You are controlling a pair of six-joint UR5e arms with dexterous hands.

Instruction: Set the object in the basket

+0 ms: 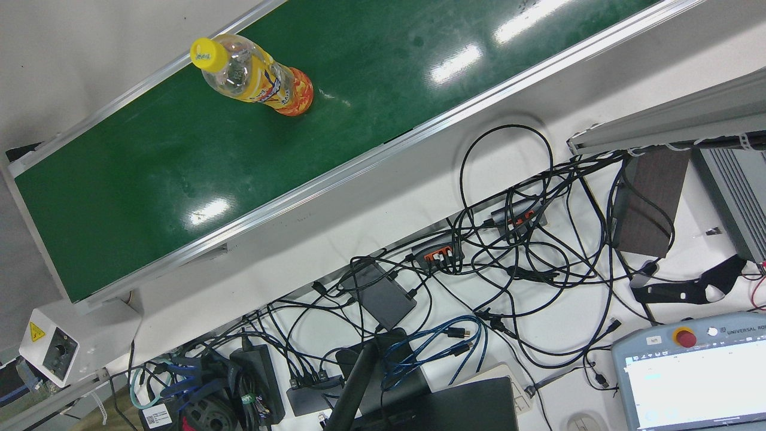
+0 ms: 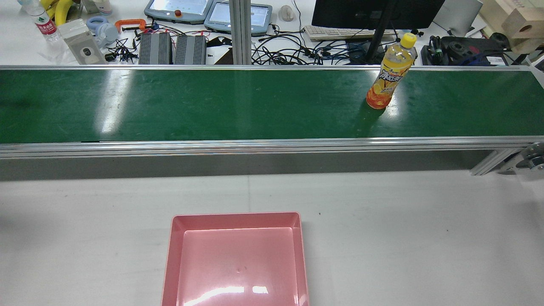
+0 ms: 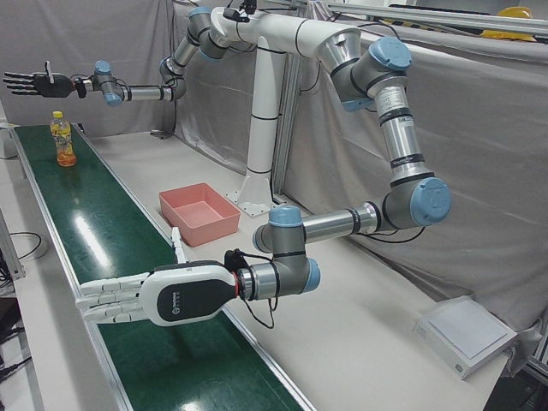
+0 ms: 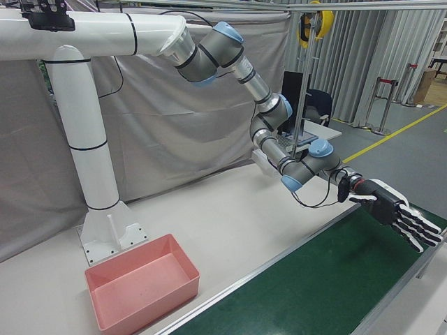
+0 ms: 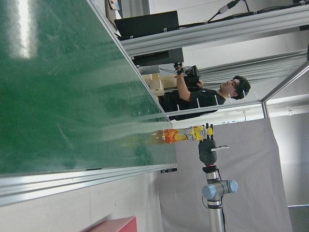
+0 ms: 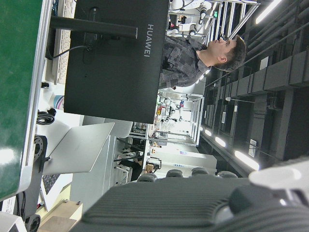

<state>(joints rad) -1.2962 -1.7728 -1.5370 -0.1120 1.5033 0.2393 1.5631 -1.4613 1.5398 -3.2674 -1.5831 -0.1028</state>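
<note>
Bottle (image 2: pixel 389 74) stands upright on the green belt (image 2: pixel 212 106), long axis vertical and yellow cap on top, towards the belt's right end as the robot has it and about midway between its rails. Right hand (image 3: pixel 34 83) hangs above that end of the belt, fingers flat and spread, holding nothing, with the bottle below it and a little to one side. Left hand (image 3: pixel 154 295) is well away along the belt, also splayed and empty. Nearer by far, the right hand looks the one to drop and wrap the bottle from the side. Pink basket (image 2: pixel 170 255) waits empty on the robot's side of the belt.
</note>
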